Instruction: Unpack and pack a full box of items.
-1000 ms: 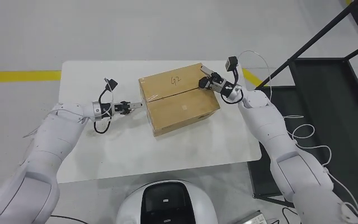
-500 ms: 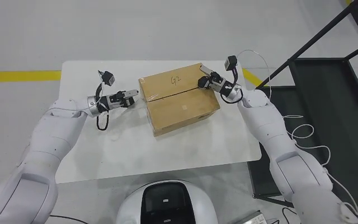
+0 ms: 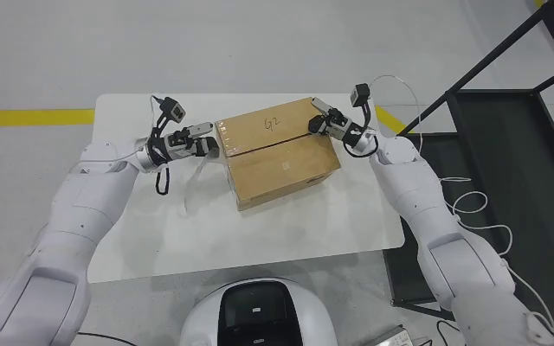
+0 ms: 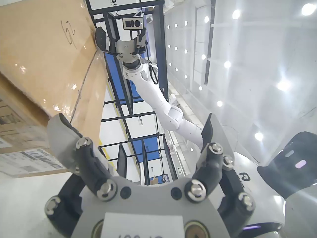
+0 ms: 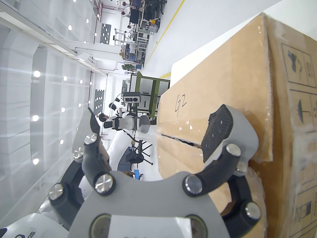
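Observation:
A closed brown cardboard box marked "G2" sits in the middle of the white table. My left gripper is open at the box's left end, by the far flap. In the left wrist view one of its fingers lies against the box edge. A thin clear strip, seemingly tape, trails from the left gripper towards the table. My right gripper is open at the box's far right corner. One of its pads rests on the box top near the centre seam, which gapes slightly.
A black metal rack stands close to the table's right side, beside my right arm. A yellow floor line runs behind the table on the left. Bare tabletop lies in front of the box.
My left gripper has travelled from the box's centre seam at the left end toward the far flap, drawing the clear strip along. The right gripper has barely shifted.

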Tool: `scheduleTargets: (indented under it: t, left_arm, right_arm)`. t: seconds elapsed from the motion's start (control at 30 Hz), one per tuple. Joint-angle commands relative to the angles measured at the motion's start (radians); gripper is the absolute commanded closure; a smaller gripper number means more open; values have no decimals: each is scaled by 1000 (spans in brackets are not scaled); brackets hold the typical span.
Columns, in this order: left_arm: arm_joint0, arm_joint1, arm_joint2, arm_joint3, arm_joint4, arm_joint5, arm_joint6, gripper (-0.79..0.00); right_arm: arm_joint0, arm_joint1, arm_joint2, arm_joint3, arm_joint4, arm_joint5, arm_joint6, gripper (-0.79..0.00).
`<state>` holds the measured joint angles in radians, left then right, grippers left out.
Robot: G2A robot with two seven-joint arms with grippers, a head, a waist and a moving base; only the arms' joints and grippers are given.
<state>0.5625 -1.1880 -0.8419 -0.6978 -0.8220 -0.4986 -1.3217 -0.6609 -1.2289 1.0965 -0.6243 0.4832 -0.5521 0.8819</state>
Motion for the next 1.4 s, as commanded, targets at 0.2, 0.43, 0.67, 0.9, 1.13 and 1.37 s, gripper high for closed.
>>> scheduleTargets:
  t: [0.2, 0.43, 0.67, 0.9, 1.13, 1.37]
  left_arm:
    - [-29, -42, 34, 18, -4, 8, -8, -785]
    - [-57, -72, 67, 61, 46, -17, 17, -785]
    - [-86, -108, 93, 130, 63, -49, 49, -785]
    - [-100, -129, 84, 161, 37, -57, 57, -785]
    - [-103, -137, 68, 163, 31, -57, 57, -785]
    - [-101, -149, 71, 166, 55, -54, 54, -785]
  right_arm:
    - [2, -3, 7, 11, -1, 4, 2, -785]
    - [5, -4, 17, 23, -2, 4, 1, -785]
    - [5, -6, 17, 26, -22, 6, -3, -785]
    - [8, -8, 10, 26, -44, 6, 28, -785]
    - [15, -10, 12, 31, -66, 0, 16, -785]
    - [17, -9, 19, 37, -74, -2, 9, -785]
